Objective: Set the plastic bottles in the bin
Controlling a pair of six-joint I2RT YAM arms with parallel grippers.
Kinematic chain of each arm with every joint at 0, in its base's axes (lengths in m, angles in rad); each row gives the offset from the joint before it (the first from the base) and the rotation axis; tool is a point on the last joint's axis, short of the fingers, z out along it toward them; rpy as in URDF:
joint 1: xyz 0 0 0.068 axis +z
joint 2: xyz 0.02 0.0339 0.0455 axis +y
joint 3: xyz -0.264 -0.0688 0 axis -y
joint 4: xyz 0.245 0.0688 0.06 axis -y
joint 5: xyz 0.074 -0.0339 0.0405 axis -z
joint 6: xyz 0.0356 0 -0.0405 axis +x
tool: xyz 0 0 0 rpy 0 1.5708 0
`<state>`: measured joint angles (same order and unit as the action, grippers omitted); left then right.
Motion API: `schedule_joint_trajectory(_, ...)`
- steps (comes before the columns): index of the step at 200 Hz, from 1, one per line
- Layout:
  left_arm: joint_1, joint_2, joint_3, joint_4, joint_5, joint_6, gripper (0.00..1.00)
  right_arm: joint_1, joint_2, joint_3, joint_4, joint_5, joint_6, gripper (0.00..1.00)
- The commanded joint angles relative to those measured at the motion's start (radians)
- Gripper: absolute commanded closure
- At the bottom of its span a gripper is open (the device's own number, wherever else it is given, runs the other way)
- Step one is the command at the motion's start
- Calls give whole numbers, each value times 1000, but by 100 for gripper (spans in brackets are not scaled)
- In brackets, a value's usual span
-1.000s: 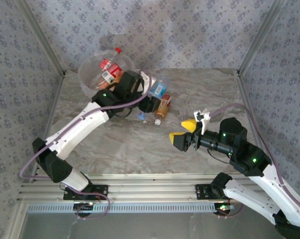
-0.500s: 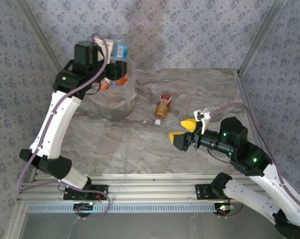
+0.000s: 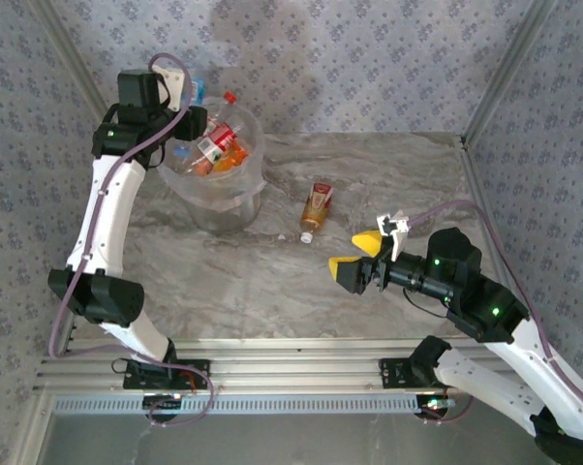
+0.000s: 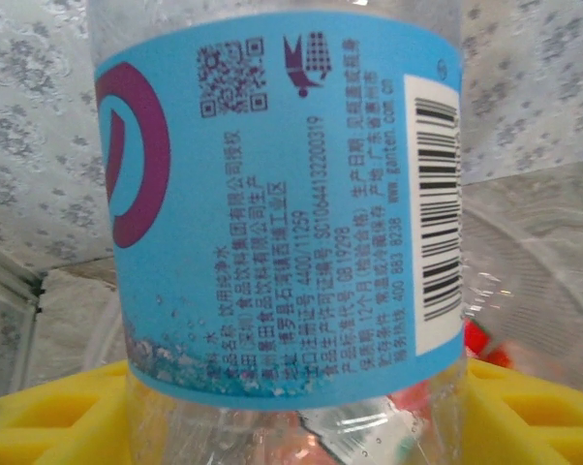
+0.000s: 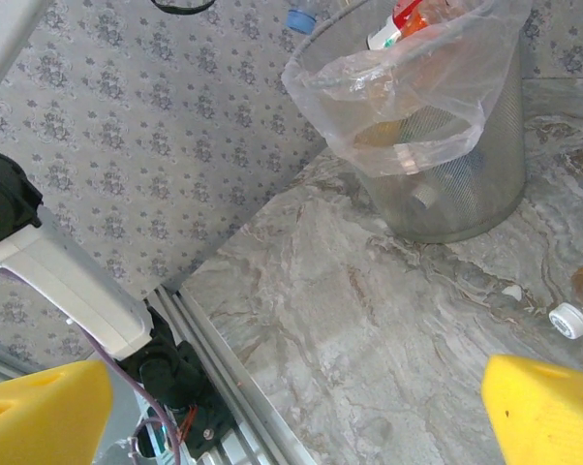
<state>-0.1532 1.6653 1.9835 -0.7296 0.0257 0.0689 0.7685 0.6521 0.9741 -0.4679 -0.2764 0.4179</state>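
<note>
Bottle with blue label [image 4: 282,223] hangs clasped in left gripper [image 3: 187,100] above bin [image 3: 224,205], ready for dropping, while right gripper [image 3: 354,251] idles, fingers spread.

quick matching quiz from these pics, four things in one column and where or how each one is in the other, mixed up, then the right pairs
Things:
1. blue-label bottle
2. orange bottle
3. bin
4. right gripper

Place or state:
a. lying on the table, white cap toward the arms
b. open, hovering over the table, holding nothing
c. held in the left gripper
d. standing upright at the table's far left

Pairs: 1-c, 2-a, 3-d, 4-b
</note>
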Motion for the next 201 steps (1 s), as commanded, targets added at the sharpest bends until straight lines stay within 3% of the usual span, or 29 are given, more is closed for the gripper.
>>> schedule_joint_trajectory(1,32,28,6,46,8,64,32,8,-6,12,-10,18,-9,0)
schedule_joint_trajectory(123,87,90,-88,84,47,42,27,11,42,16,6,14,-13,0)
schedule_joint_trajectory(166,87,77,-87,67,30,34,12,12,32,5,9,13,-11,0)
schedule_joint_trajectory(201,87,61,-44,30,37,7,8,13,30,1,4,26,-13,0)
